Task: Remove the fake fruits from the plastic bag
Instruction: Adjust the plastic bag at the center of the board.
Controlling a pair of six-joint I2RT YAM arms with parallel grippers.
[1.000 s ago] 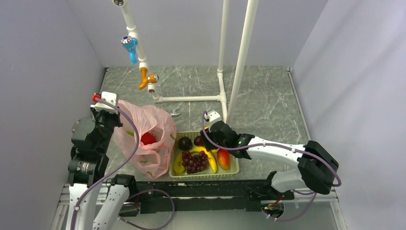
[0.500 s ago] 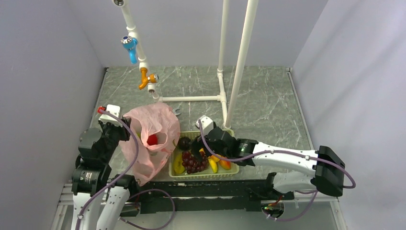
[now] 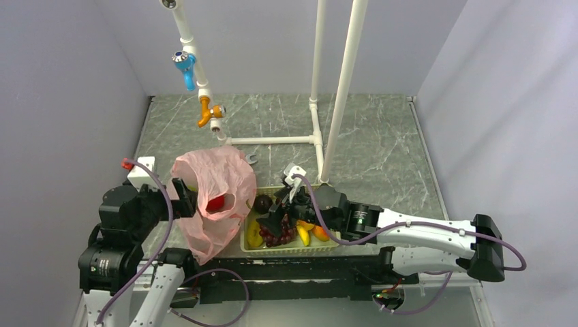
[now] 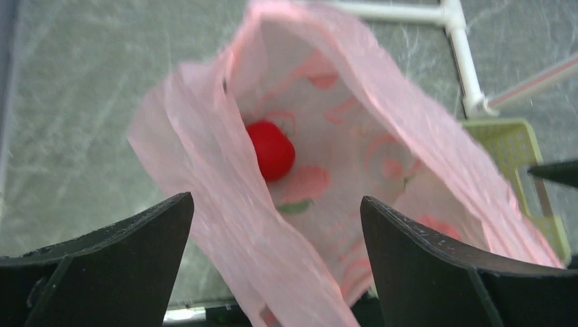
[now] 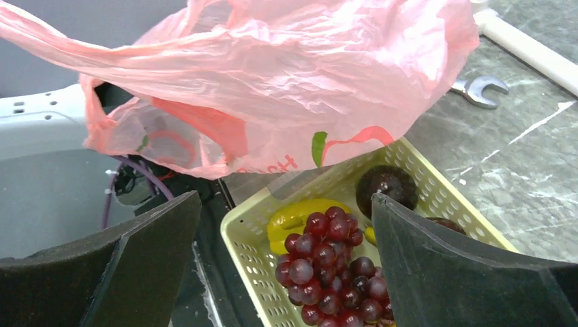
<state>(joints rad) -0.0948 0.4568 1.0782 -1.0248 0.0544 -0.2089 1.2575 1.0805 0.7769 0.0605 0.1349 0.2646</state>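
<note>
Down on the left of the grey marbled table [image 3: 382, 136], the pink bag [image 3: 217, 178] stands crumpled with its mouth turned toward the left gripper [image 4: 274, 201]. That gripper's two dark fingers [image 4: 129, 238] are spread wide apart. The near wall of the bag runs down between them, but neither finger presses on it, so nothing is clamped. Deep inside the bag, straight ahead of the spread fingers and a little above them in the wrist view, lies the red ball [image 4: 270, 150], resting against the thin film.

Just to the right of the bag sits the pale green basket [image 5: 240, 228], its far left corner tucked under the bag's overhanging side. The right gripper [image 5: 284, 204] hangs well above the basket with its jaws just as wide apart and nothing between them. The grape bunch [image 5: 327, 266] lies directly below and in front of this gripper. A yellow piece [image 5: 296, 216] touches the bunch on its left side, and a dark round fruit [image 5: 386, 185] sits in the basket's far corner, beside the gripper's right finger. Beyond the basket, a small wrench [image 5: 480, 88] lies flat on the table, near the white pipe frame [image 3: 272, 141].
</note>
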